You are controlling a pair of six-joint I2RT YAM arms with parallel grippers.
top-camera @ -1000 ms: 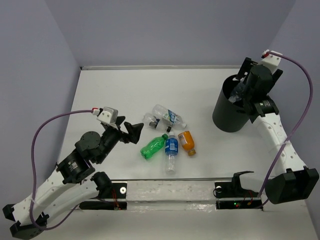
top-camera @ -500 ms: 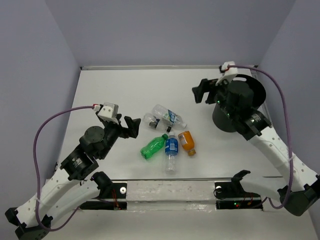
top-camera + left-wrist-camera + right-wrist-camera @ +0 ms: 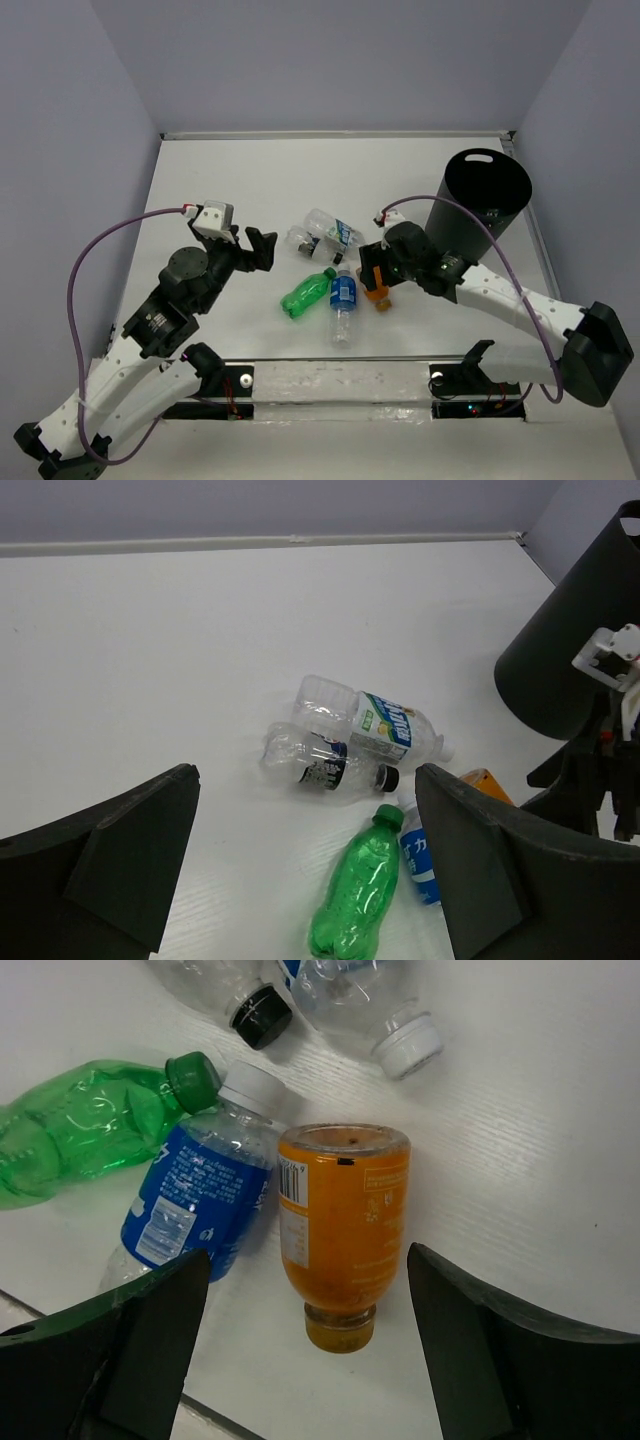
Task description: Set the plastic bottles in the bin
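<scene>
Straddling the orange bottle [image 3: 343, 1225] at mid-frame with the right gripper [image 3: 307, 1260] spread wide, untouching, while holding the left gripper [image 3: 264, 250] fully spread, empty, at centre left.

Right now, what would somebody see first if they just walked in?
Probably the bright green bottle and the orange bottle, lying among clear ones in the middle of the white table. The black bin stands at the far right, and the right end effector hovers open over the orange bottle.
</scene>
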